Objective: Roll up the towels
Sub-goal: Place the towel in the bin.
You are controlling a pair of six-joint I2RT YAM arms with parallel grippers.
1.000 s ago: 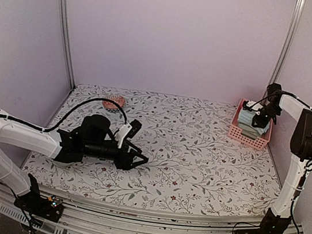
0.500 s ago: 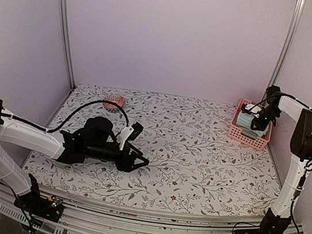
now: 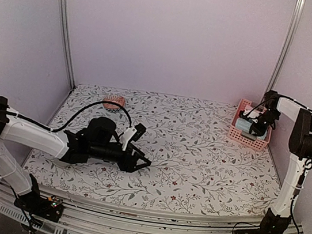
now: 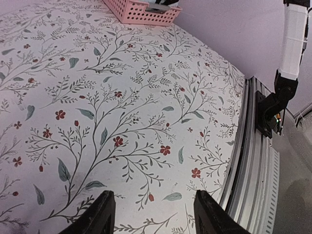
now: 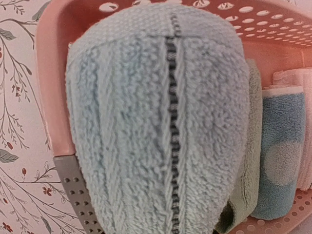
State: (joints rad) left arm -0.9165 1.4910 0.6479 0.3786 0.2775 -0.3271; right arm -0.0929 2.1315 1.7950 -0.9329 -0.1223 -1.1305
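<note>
In the right wrist view a rolled light blue towel (image 5: 146,122) fills the frame, and the basket's grey handle shows at its lower left; the fingers are hidden behind it. My right gripper (image 3: 258,124) is shut on this towel, low inside the pink basket (image 3: 240,132). A pale sage green towel (image 5: 243,195) lies rolled in the basket, right beside the blue one. My left gripper (image 3: 142,163) hovers just above the table at front left. Its fingers are open and have nothing between them (image 4: 153,207).
The basket (image 5: 48,97) also holds a rolled blue towel with a pale dot and a pink towel (image 5: 292,78). A small reddish-pink object (image 3: 113,102) sits at the back left of the floral tablecloth. The table's metal front rail (image 4: 253,161) runs close to the left gripper.
My right gripper has come down with the light blue towel into the basket. The left arm has edged slightly to the right, jaws still open.
</note>
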